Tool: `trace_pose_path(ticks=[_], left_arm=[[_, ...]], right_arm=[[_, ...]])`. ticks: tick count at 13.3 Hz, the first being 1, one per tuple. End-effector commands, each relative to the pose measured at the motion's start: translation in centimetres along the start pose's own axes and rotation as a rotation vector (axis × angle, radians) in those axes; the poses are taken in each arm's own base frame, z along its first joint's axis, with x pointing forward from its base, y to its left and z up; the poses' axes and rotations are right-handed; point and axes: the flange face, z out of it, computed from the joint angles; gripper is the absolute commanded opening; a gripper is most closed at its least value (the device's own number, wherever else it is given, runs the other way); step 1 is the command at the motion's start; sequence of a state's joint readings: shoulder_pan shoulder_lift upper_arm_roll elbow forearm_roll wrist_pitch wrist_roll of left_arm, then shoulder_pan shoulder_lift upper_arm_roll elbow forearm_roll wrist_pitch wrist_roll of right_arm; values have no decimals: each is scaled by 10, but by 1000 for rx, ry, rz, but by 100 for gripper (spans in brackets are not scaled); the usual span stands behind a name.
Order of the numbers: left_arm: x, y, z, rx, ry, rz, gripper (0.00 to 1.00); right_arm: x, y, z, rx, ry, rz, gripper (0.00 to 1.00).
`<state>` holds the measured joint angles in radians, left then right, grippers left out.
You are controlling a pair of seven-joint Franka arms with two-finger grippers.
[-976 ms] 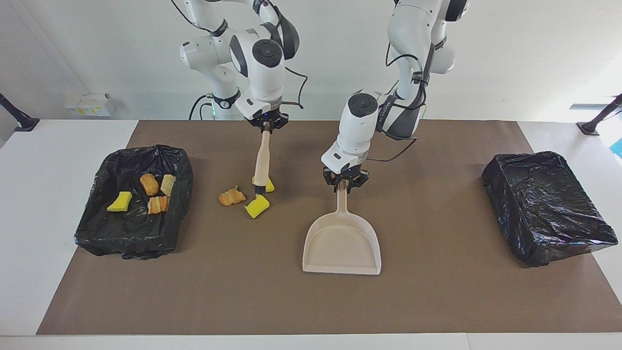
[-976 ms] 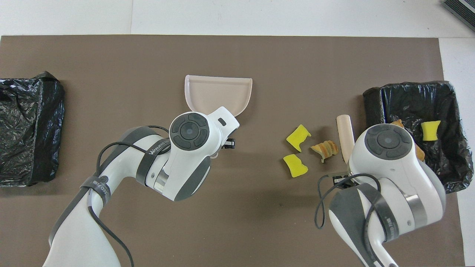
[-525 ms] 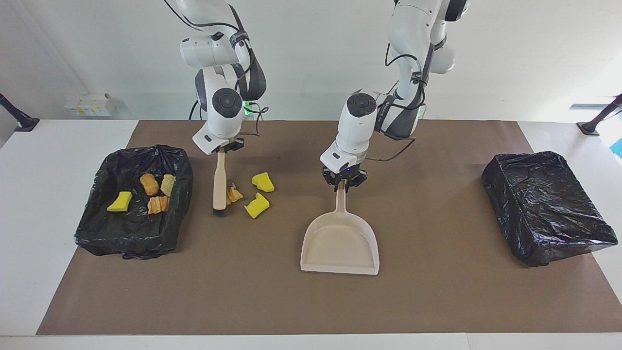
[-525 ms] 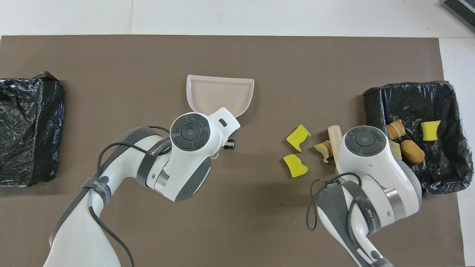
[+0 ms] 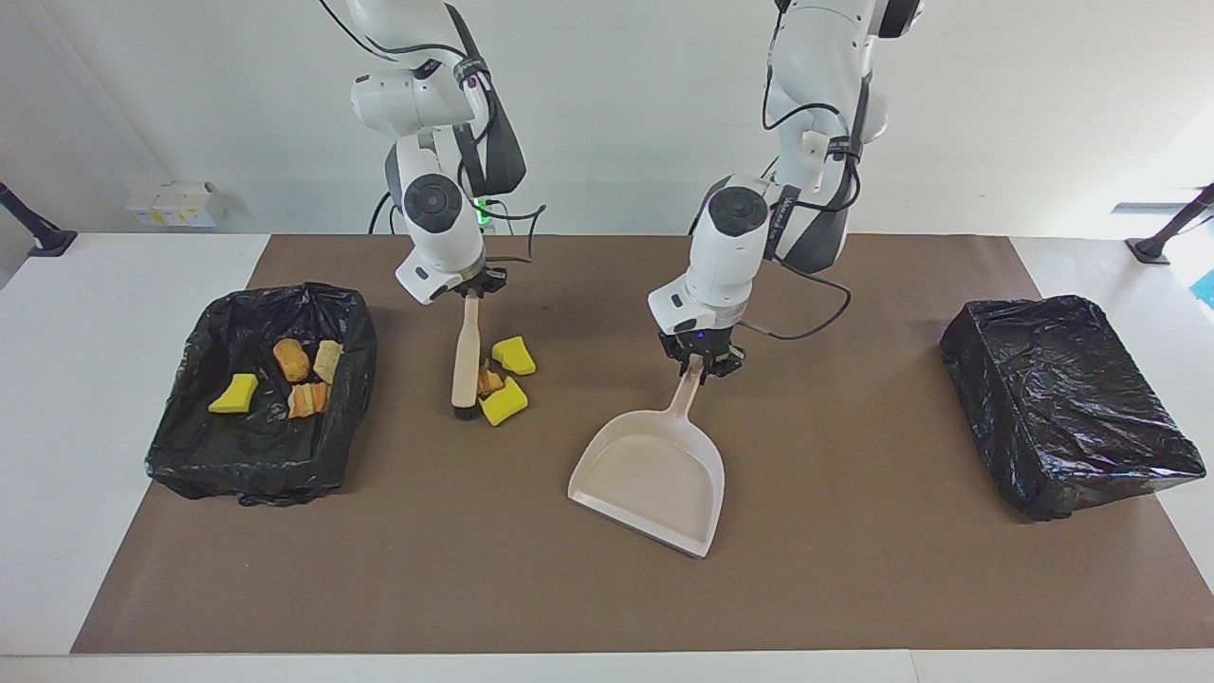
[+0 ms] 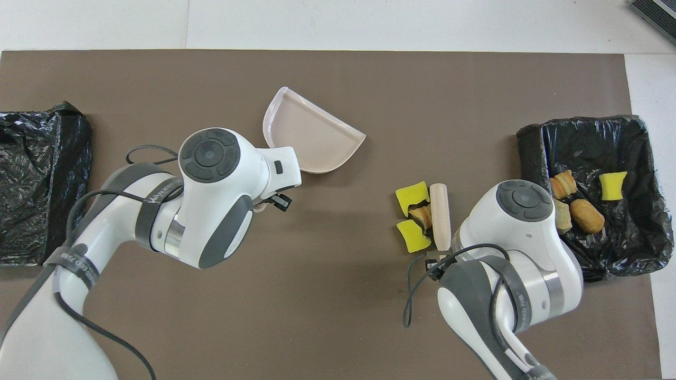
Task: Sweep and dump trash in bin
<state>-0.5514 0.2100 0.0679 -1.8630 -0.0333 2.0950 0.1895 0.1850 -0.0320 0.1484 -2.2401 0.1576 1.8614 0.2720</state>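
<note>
My right gripper (image 5: 471, 290) is shut on the handle of the beige brush (image 5: 465, 356) (image 6: 440, 214), whose bristles rest on the mat. Against the brush lie three pieces of trash: two yellow sponge chunks (image 5: 513, 355) (image 5: 503, 404) and a tan lump (image 5: 489, 380) (image 6: 422, 215) between them. My left gripper (image 5: 700, 363) is shut on the handle of the beige dustpan (image 5: 650, 474) (image 6: 311, 140), which is angled with its mouth toward the mat's far edge. The black-lined bin (image 5: 256, 479) (image 6: 591, 134) at the right arm's end holds a yellow chunk (image 5: 233, 393) and three bread lumps (image 5: 292, 359).
A second black-lined bin (image 5: 1062, 398) (image 6: 42, 179) stands at the left arm's end. A brown mat (image 5: 854, 569) covers the table. A gap of mat lies between the trash pile and the dustpan.
The right gripper carried the brush to the bin side of the lump, then pushed it in between the two sponges. The left gripper shifted and turned the dustpan's mouth a little toward the trash.
</note>
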Motion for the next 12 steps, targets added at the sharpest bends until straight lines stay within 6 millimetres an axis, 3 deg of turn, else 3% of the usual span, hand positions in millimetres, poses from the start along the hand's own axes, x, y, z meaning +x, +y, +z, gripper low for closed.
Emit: trace_pose_path(ticks=[1,4,7,10,12], left_arm=[[-33,-30,-47,-14,-39,210,0],[-53,-44,-52,-53,-93,462,0],[-69,-43,-41,-67,-113,642,0],[-68,-29,-19,-36,-143,745,0],[-62,-5,-4,25,-208,839,0]], right_arm=[[-1,-23,-11,61,11,-2,0],[-13,0,-41,-10,23,82,0],[-34,30,-31,-273,49,40,0],[-33,25,-7,-274,16,61,0],[-33,13,-6,-162,1,68,0]])
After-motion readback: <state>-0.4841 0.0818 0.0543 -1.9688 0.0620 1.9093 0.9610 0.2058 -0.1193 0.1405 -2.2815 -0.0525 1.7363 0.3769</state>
